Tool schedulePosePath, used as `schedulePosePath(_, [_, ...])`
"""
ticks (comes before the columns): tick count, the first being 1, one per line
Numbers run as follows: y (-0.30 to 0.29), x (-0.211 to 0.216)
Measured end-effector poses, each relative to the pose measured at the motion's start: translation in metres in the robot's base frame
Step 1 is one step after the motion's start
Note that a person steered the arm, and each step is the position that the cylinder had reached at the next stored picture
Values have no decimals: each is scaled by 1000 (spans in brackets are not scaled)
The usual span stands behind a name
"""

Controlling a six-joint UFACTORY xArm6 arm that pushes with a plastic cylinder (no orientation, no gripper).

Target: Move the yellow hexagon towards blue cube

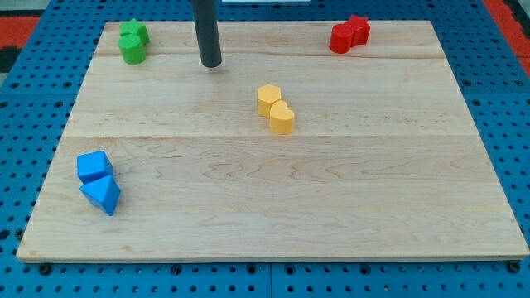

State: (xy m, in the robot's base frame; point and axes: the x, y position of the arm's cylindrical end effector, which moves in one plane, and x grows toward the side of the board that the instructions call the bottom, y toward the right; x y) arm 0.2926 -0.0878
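The yellow hexagon lies near the middle of the wooden board, touching a second yellow block with a rounded, heart-like shape just below and right of it. The blue cube sits at the view's lower left, touching a blue triangular block below it. My tip rests on the board near the top, up and to the left of the yellow hexagon, well apart from it.
Two green blocks sit touching at the view's top left. Two red blocks sit touching at the top right. The board lies on a blue perforated table.
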Motion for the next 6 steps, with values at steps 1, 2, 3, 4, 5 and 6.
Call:
schedulePosePath(1, [0, 0])
schedulePosePath(2, [40, 2])
schedulePosePath(3, [110, 53])
schedulePosePath(4, [118, 88])
schedulePosePath(5, [118, 106])
schedulePosePath(6, [108, 112])
